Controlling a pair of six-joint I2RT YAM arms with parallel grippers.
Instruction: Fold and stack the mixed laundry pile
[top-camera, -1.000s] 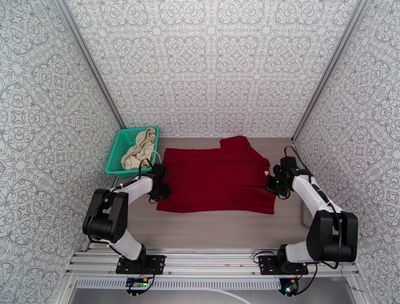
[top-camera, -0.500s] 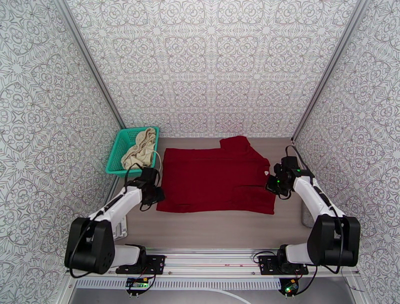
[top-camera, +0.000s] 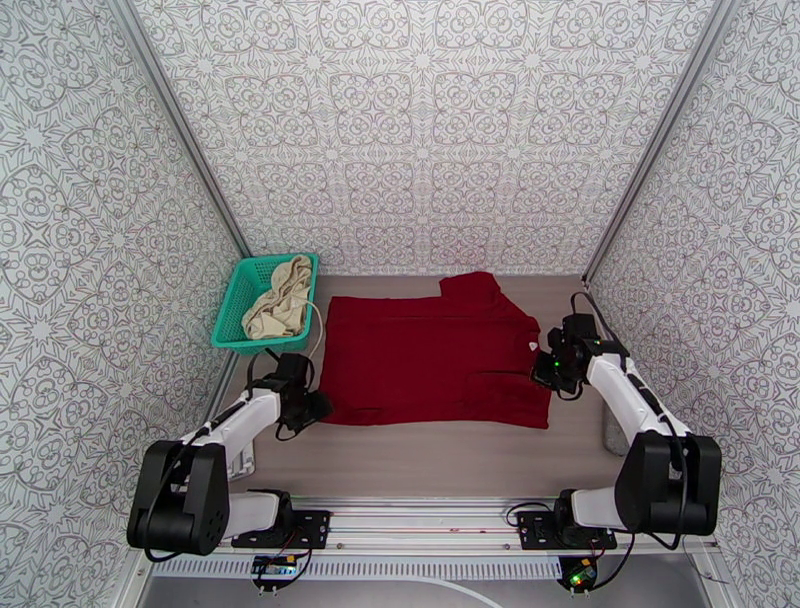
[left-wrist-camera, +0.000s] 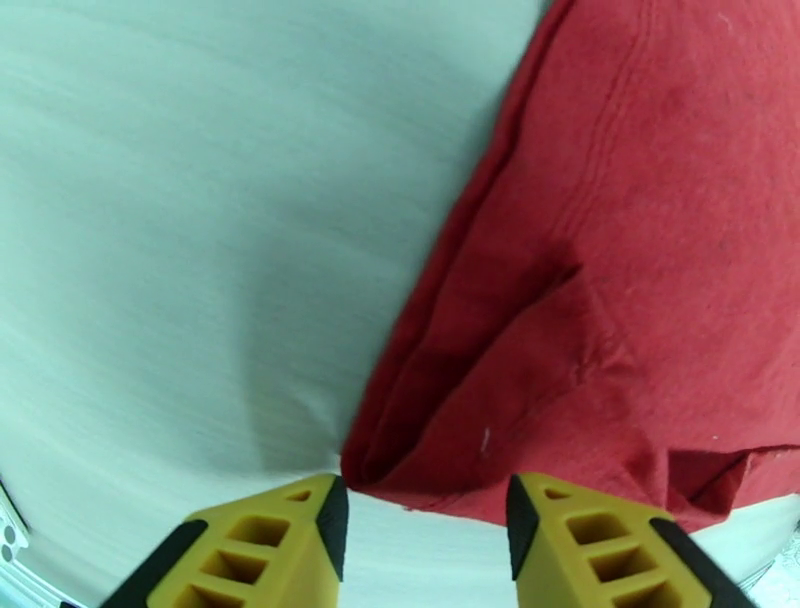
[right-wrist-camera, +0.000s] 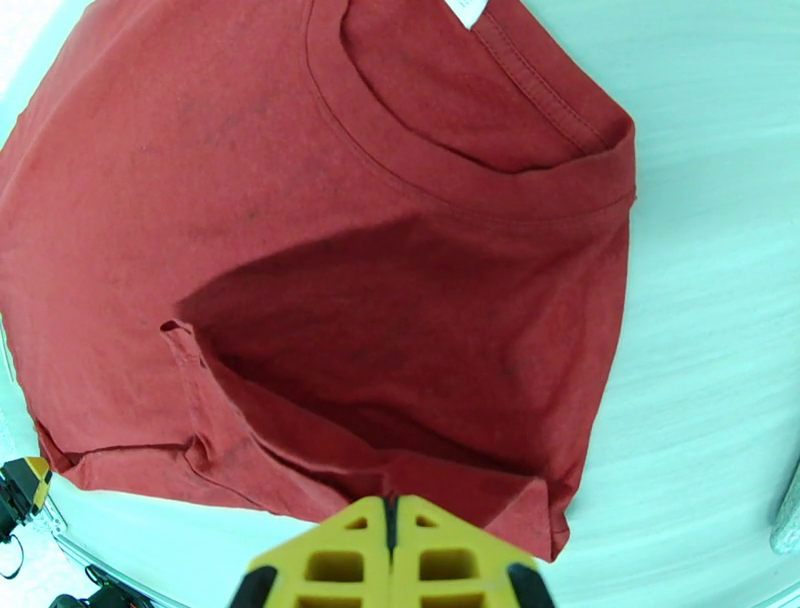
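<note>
Dark red shirt (top-camera: 430, 355) lies spread flat on the tabletop (top-camera: 450, 455), collar toward the right, one sleeve reaching toward the back wall. Cream-beige garment (top-camera: 278, 303) sits bunched in the teal basket (top-camera: 230, 305) at the far left, just beside the shirt. Left gripper (top-camera: 312, 405) is low at the shirt's near left corner, fingers spread (the doubled-over corner lies just ahead of the yellow tips in the wrist view). Right gripper (top-camera: 547, 372) is at the shirt's right edge near the collar, fingers pressed together; whether cloth is caught between them I cannot tell.
</note>
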